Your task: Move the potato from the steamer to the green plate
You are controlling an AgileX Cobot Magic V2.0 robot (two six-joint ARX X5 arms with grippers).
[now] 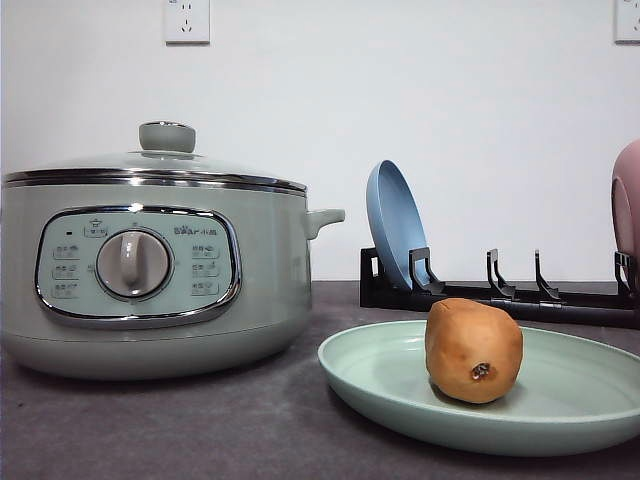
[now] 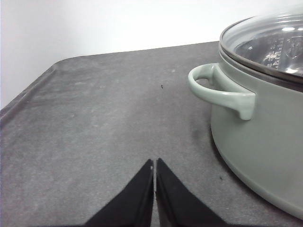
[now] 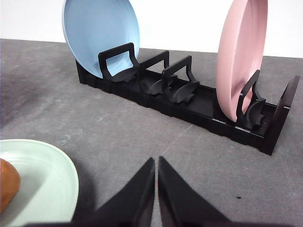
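Note:
The orange-brown potato (image 1: pixel 473 350) rests on the pale green plate (image 1: pixel 580 405) at the front right of the table, its dark eye spot facing the camera. The potato's edge (image 3: pixel 7 189) and the plate (image 3: pixel 47 182) also appear in the right wrist view. The sage-green steamer (image 1: pixel 150 280) stands at the left with its glass lid on. My left gripper (image 2: pixel 155 165) is shut and empty over bare table, beside the steamer's side handle (image 2: pixel 222 92). My right gripper (image 3: pixel 156 163) is shut and empty, between the plate and the dish rack.
A black dish rack (image 1: pixel 500 290) stands behind the green plate, holding a blue plate (image 1: pixel 395 225) upright at its left end and a pink plate (image 3: pixel 241 56) at its right end. Grey table surface (image 2: pixel 94 132) stretches left of the steamer to a rounded corner.

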